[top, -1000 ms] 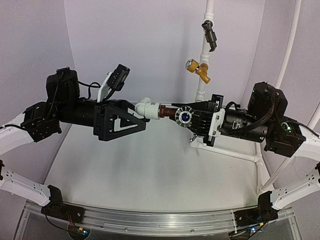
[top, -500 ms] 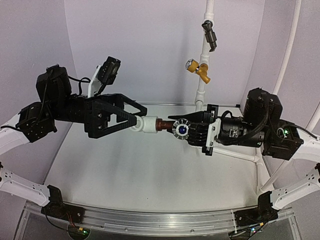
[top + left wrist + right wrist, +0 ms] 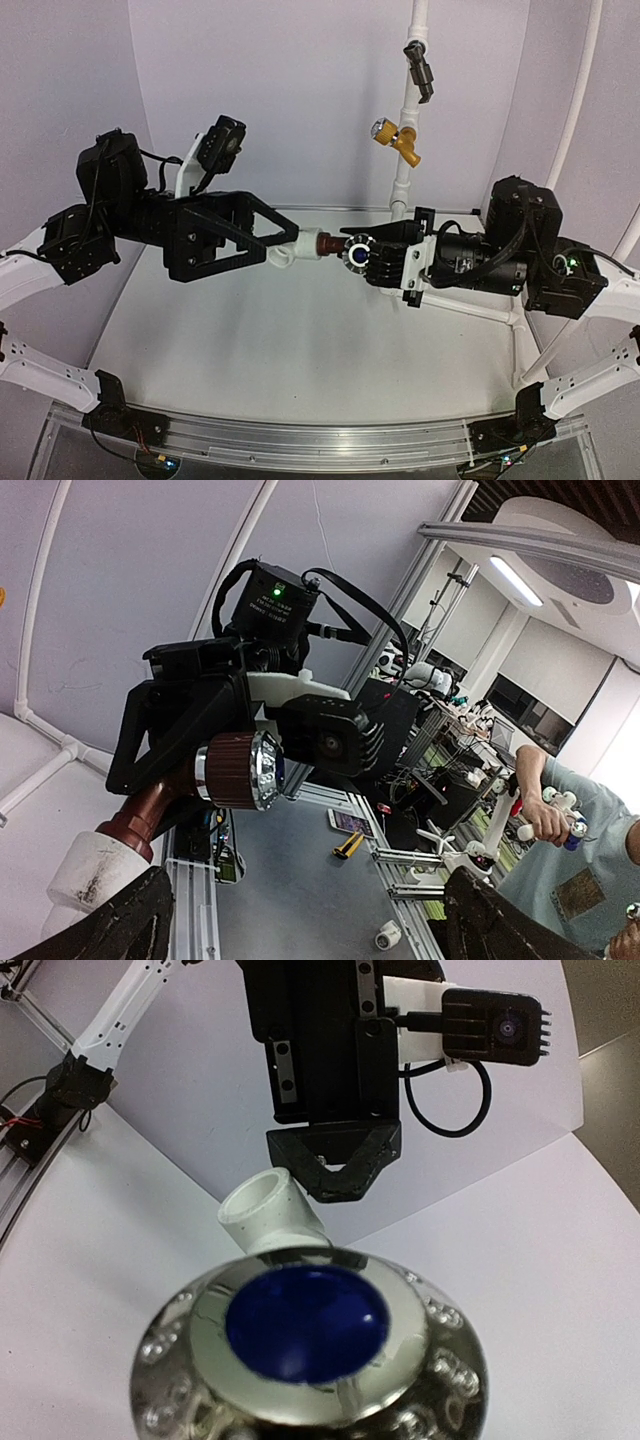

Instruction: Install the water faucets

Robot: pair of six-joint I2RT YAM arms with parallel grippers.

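Observation:
The water faucet (image 3: 327, 243), reddish-brown with a chrome knob and blue centre (image 3: 355, 255), is held level in mid-air above the table. My right gripper (image 3: 374, 262) is shut on its knob end. In the right wrist view the knob (image 3: 310, 1350) fills the bottom and hides my fingers. A white elbow fitting (image 3: 284, 252) sits on the faucet's stem end. My left gripper (image 3: 290, 240) is at the elbow. In the left wrist view its fingers (image 3: 110, 930) stand wide apart, with the elbow (image 3: 95, 865) beside the left finger and the knob (image 3: 235, 770) above it.
A white pipe frame (image 3: 404, 175) stands at the back right, carrying a yellow-brass valve (image 3: 397, 138) and a dark valve (image 3: 421, 70). Another white pipe (image 3: 578, 90) runs up the right wall. An aluminium rail (image 3: 300, 440) edges the near side.
My right gripper has carried the faucet left and slightly lower. My left gripper has turned and shifted at the elbow, and the elbow now points another way.

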